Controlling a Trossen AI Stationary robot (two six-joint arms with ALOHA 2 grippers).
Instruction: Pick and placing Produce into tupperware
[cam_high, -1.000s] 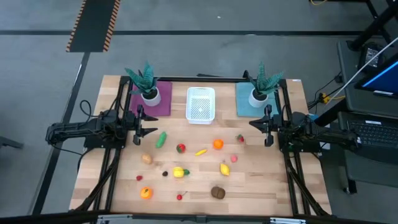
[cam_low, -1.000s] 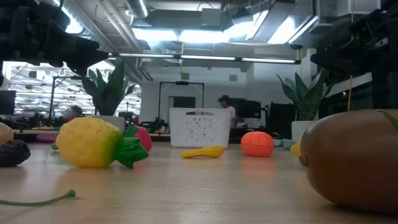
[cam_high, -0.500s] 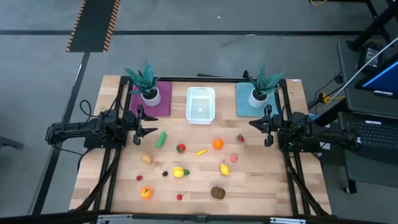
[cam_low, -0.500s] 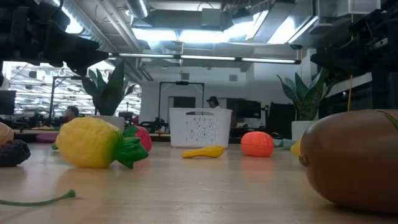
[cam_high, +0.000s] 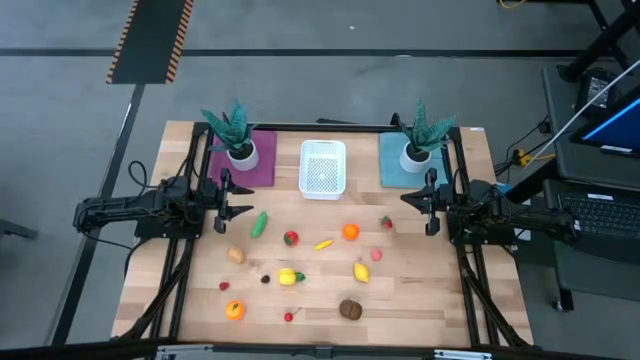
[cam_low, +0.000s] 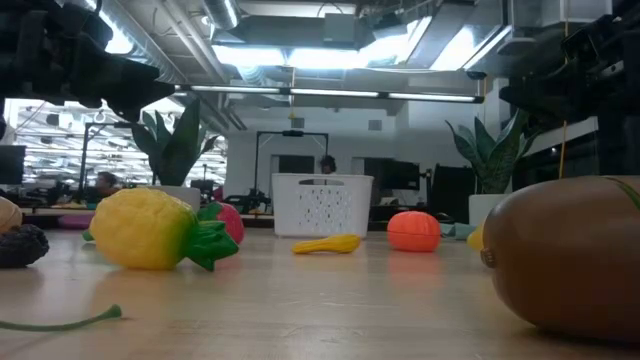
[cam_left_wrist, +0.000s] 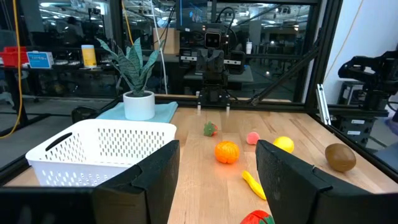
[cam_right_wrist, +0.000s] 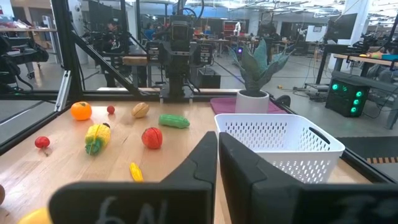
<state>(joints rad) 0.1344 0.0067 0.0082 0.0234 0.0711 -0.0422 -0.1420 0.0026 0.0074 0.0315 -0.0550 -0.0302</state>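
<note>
Behind the table only a distant person has shifted, while the produce (cam_high: 291, 238) lies scattered near the empty tupperware (cam_high: 322, 168), left gripper (cam_high: 228, 199) parted and holding nothing, right gripper (cam_high: 426, 202) closed on nothing, so picking hasn't begun.

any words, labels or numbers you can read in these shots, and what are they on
None can be read with certainty.
Right gripper: pale marks on its dark body in the right wrist view, roughly "6N", too blurred to confirm.
Blue box in the room behind the left wrist view: a white label, too small to read.
White tub, toy fruit and plant pots: no print visible.
</note>
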